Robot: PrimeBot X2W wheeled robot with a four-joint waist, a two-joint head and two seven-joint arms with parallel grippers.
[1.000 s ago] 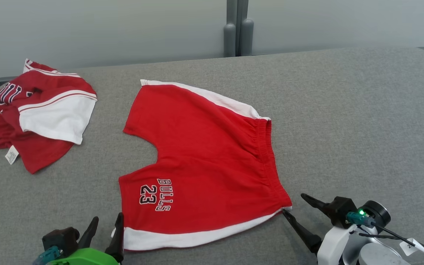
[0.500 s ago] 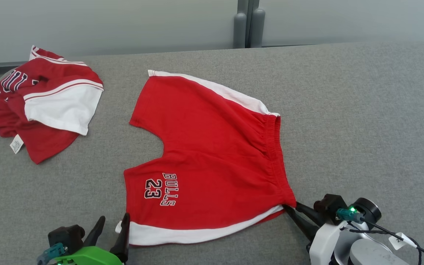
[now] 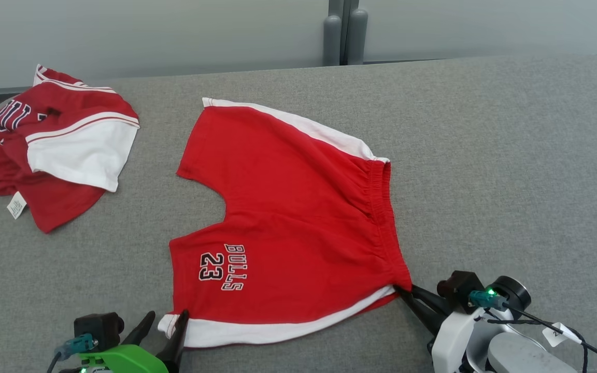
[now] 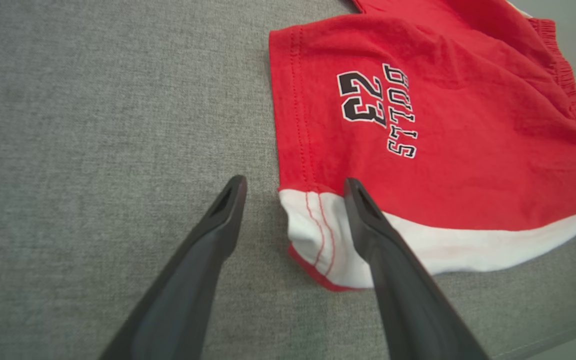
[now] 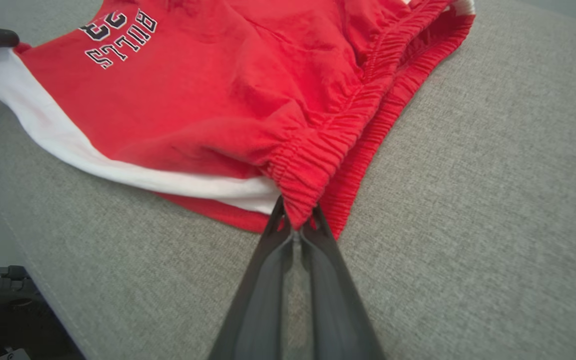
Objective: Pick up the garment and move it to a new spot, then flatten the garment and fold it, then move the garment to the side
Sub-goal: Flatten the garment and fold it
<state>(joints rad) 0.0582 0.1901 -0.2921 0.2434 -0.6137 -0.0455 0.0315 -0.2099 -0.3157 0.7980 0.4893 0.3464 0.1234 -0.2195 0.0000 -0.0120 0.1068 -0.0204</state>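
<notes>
Spread a second ago, the right end effector (image 3: 400, 290) is clamped on the flattened shorts (image 3: 288, 217), the left end effector (image 3: 168, 317) held apart, folding unstarted.

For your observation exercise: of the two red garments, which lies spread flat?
The shorts printed BULLS 23, in the middle; the other garment, at the left, lies crumpled.
</notes>
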